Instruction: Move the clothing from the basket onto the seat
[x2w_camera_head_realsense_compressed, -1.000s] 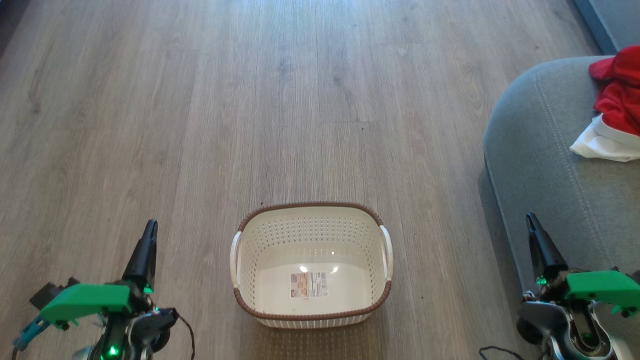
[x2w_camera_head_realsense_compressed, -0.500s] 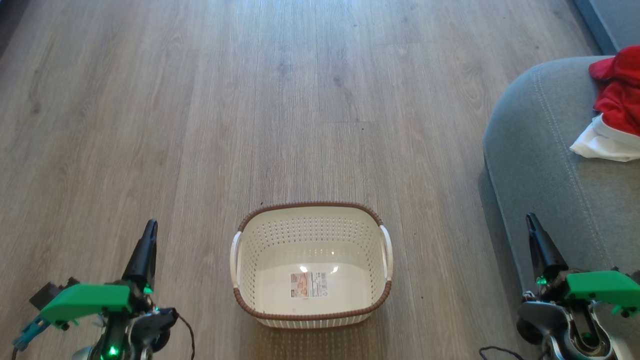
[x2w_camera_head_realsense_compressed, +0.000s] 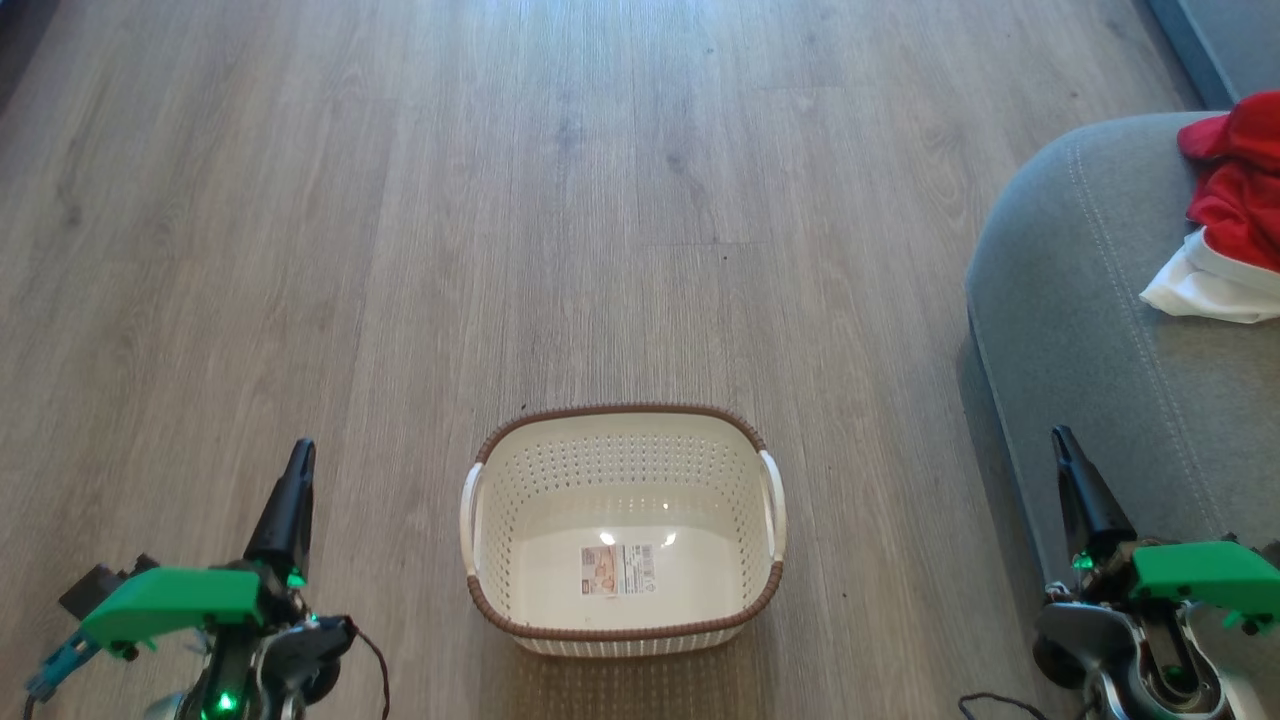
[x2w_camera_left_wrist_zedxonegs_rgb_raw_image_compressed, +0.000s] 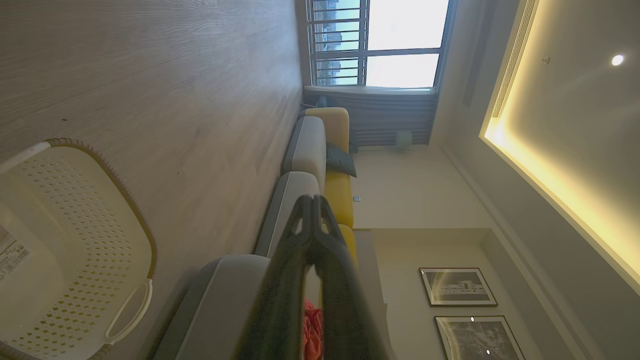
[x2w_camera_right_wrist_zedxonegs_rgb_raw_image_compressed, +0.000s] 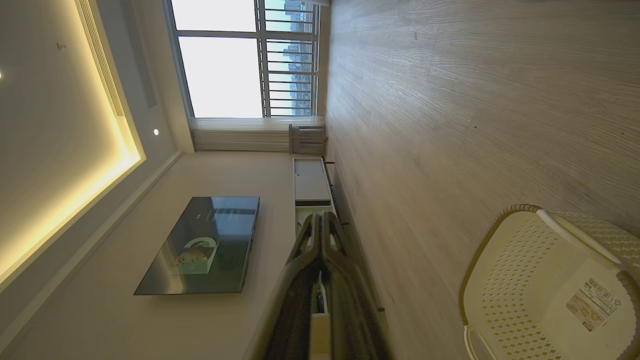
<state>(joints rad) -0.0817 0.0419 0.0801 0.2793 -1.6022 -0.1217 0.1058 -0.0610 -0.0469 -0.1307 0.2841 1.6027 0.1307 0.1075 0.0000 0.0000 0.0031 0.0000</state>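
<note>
The cream basket (x2w_camera_head_realsense_compressed: 622, 628) with a brown rim stands on the wood floor at bottom centre, holding nothing but a sticker label on its floor. The red and white clothing (x2w_camera_head_realsense_compressed: 1232, 215) lies on the grey seat (x2w_camera_head_realsense_compressed: 1090, 320) at the right edge. My left gripper (x2w_camera_head_realsense_compressed: 299, 452) is shut at the lower left, well left of the basket. My right gripper (x2w_camera_head_realsense_compressed: 1059, 437) is shut at the lower right, over the seat's near edge. In the left wrist view the shut left gripper (x2w_camera_left_wrist_zedxonegs_rgb_raw_image_compressed: 312, 199) points toward the seat (x2w_camera_left_wrist_zedxonegs_rgb_raw_image_compressed: 220, 300), with a bit of red clothing (x2w_camera_left_wrist_zedxonegs_rgb_raw_image_compressed: 312, 332) and the basket (x2w_camera_left_wrist_zedxonegs_rgb_raw_image_compressed: 75, 250) at lower left.
Wood floor (x2w_camera_head_realsense_compressed: 560, 200) stretches ahead of the basket. A grey and yellow sofa (x2w_camera_left_wrist_zedxonegs_rgb_raw_image_compressed: 320, 150) runs toward a window. In the right wrist view the right gripper (x2w_camera_right_wrist_zedxonegs_rgb_raw_image_compressed: 320, 216) points at a low cabinet (x2w_camera_right_wrist_zedxonegs_rgb_raw_image_compressed: 310, 182) and a wall TV (x2w_camera_right_wrist_zedxonegs_rgb_raw_image_compressed: 200, 245); the basket (x2w_camera_right_wrist_zedxonegs_rgb_raw_image_compressed: 550, 280) sits at lower right.
</note>
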